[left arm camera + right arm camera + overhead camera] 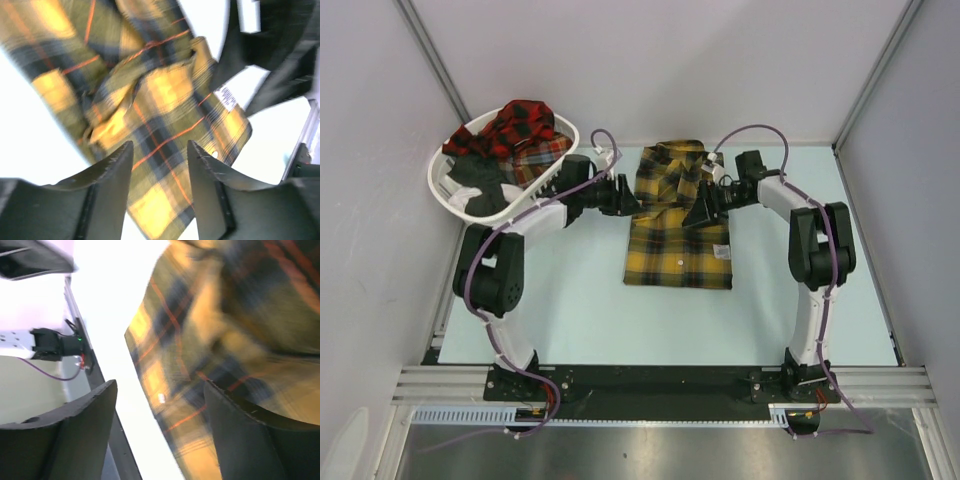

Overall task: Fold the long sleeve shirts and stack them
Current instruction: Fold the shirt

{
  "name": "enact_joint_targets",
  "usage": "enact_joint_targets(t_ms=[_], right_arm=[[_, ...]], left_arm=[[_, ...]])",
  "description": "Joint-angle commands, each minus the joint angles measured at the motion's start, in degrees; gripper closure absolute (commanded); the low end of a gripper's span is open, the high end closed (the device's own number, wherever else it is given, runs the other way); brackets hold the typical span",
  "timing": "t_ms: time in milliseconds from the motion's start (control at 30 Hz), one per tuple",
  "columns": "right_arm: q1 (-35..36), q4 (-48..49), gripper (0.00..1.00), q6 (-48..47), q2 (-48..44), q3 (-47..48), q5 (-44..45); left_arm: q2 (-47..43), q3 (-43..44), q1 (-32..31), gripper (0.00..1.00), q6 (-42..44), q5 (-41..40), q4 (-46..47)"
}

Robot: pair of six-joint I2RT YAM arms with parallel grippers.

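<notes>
Currently I see the mustard plaid shirt (pixel 678 245) folded into a soft rectangle near the counter's far edge, left gripper (pixel 630 204) and right gripper (pixel 699 214) both spread wide at its sides. Red plaid shirts (pixel 525 125) lie crumpled in the white basket (pixel 433 178), far-left corner.

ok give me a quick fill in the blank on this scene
The shirt on the table is ____ plaid.
The red plaid shirt lies in the white basket, on the ____ arm's side.
The left gripper and right gripper both have jaws ____.
Missing: yellow, left, open.
</notes>
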Motion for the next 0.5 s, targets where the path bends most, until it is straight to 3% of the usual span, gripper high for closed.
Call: enact_joint_targets(t_ms=[0,167,333,467], right_arm=[[4.5,-1.8,0.27,-4.0,-8.2,-1.3,7.3],[10.0,-0.3,0.39,-3.6,-8.8,-4.3,9.6],[13.9,0.9,0.49,-5.0,-3.0,-3.8,12.3],[15.1,1.3,0.51,-6.0,0.2,-3.1,14.5]], left_arm=[[-3.7,-3.5,-0.2,0.5,3.5,-7.3,-10.5],[-0.7,-3.2,-1.3,0.51,4.0,-8.7,-11.2],[2.6,-0.6,-2.3,0.52,5.6,-9.6,-10.5],[5.5,2.5,-3.0,0.54,6.2,-10.2,-9.8]])
